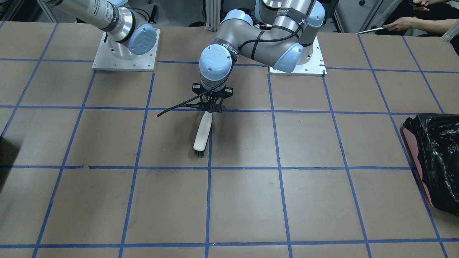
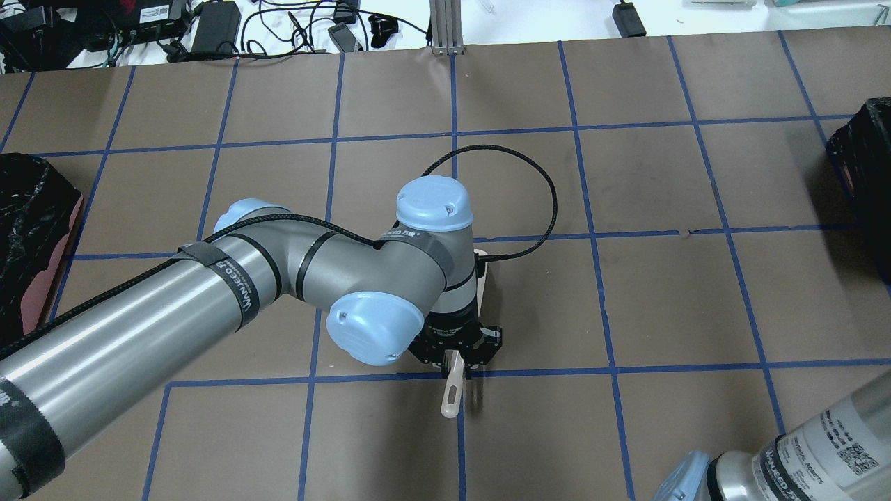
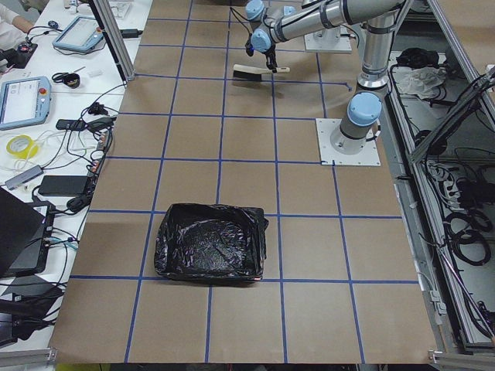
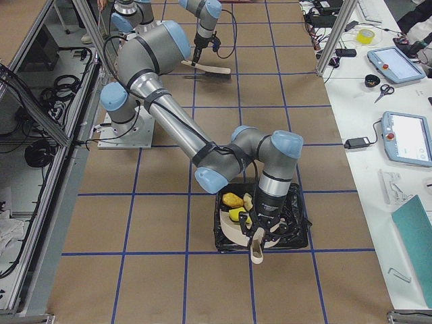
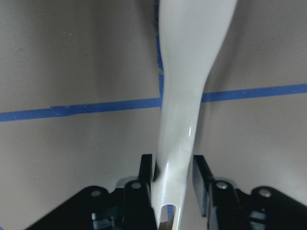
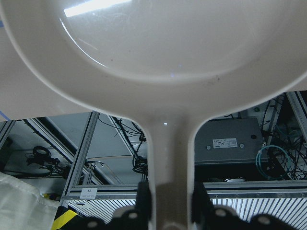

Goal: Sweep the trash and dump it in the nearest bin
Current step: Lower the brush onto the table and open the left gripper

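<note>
dustpan hides most of bin; trash, brush partly seen

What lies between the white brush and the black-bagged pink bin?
Nothing: between brush and pink bin, the front-facing view shows only bare brown table with blue tape lines.

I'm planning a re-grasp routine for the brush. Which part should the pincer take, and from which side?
Take the brush by its narrow handle near the tip, coming from above and closing across its width. The handle tapers slim there while the head widens, bristles facing the table. The left pincer is opening around the handle, letting it go.
</note>
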